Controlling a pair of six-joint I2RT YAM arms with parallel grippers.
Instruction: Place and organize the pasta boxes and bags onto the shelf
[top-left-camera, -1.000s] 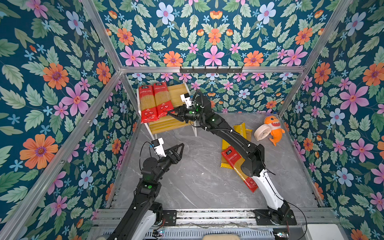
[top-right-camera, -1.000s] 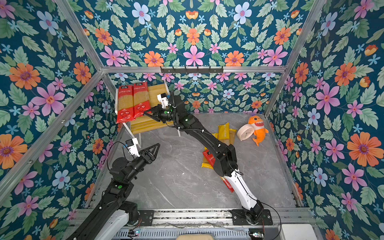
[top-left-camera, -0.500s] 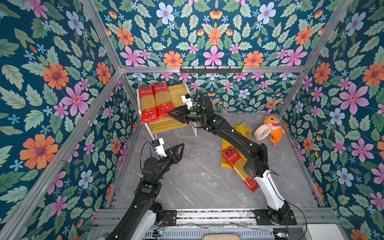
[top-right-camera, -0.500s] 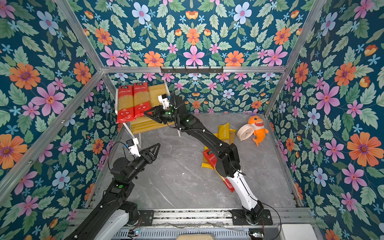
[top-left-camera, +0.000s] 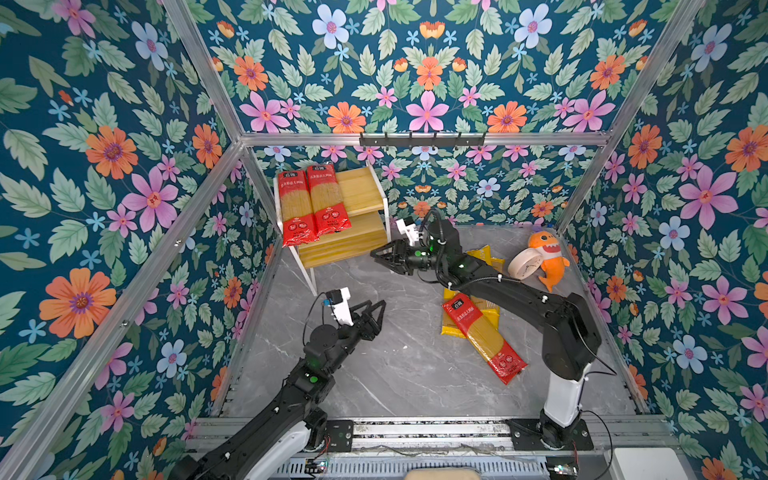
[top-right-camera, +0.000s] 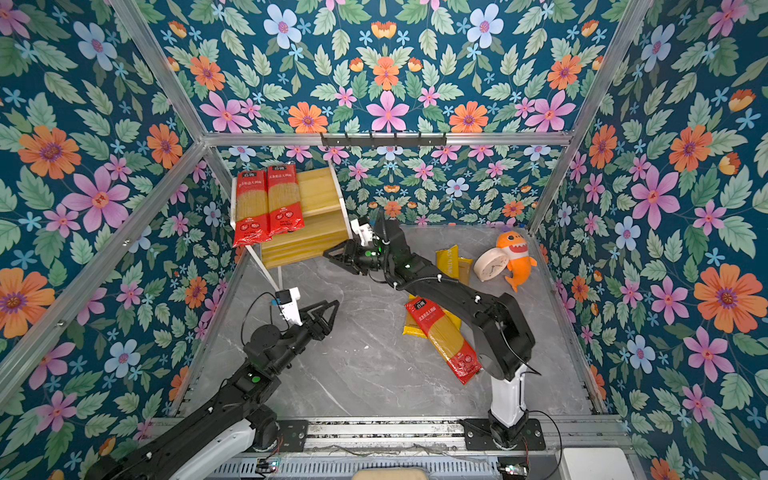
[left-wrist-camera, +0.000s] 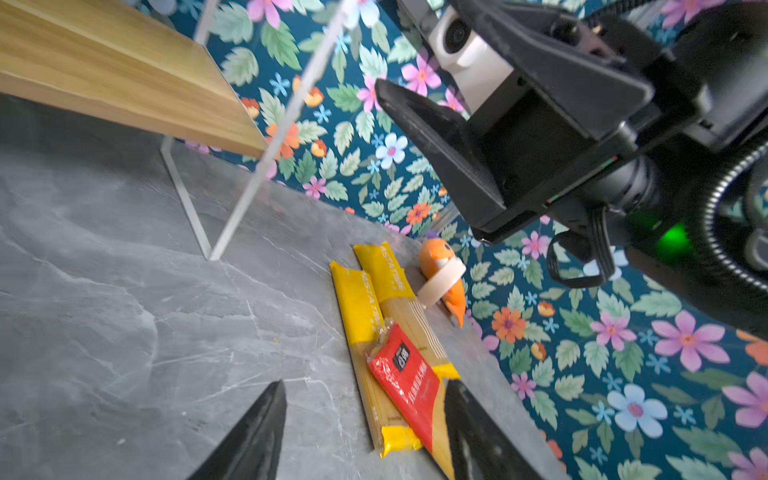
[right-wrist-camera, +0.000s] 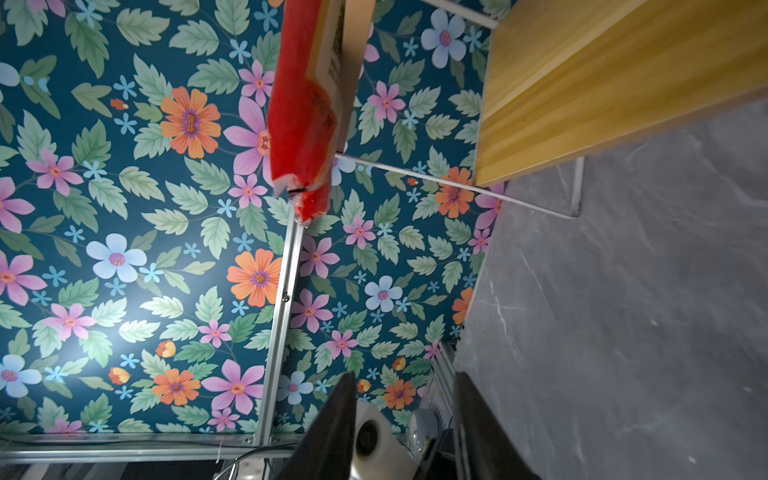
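Right gripper (top-left-camera: 377, 260), released, has backed off the stepped wooden shelf (top-left-camera: 359, 189), leaving two red spaghetti packs (top-left-camera: 328, 199) shelved.

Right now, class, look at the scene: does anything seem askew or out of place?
Two red packs on the shelf overhang the top board's front edge, ends unsupported. On the floor, a third red pack lies crookedly across the yellow packs.

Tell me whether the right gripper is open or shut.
Open. In the right wrist view, the right gripper has its two fingers standing apart with nothing between them.
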